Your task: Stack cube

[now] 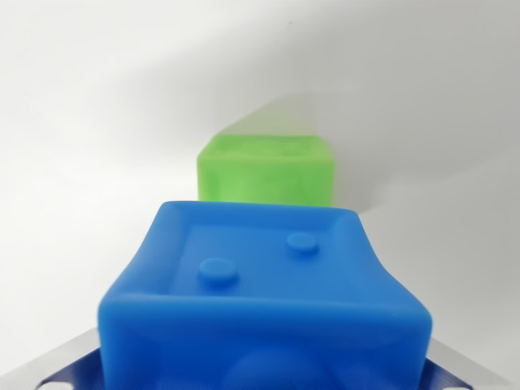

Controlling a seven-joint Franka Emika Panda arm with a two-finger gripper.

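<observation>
— Filling the lower wrist view, a blue cube (264, 301) is seen clamped between the two metal fingers (53, 370) of the hand (264, 375); only their edges are shown at the bottom corners.

— Hand recorded as closed on the blue cube. A green cube (268, 171) is noted just beyond it, resting on the white bench (89, 122); contact between the cubes cannot be judged.

Wrist view. The blue cube (264, 301) is filling the space between the claw's (260, 378) fingers (61, 370). Just ahead of the claw, the green cube (266, 169) is standing as the only obstacle. White desk (89, 122) is lying open to either side and beyond.
</observation>
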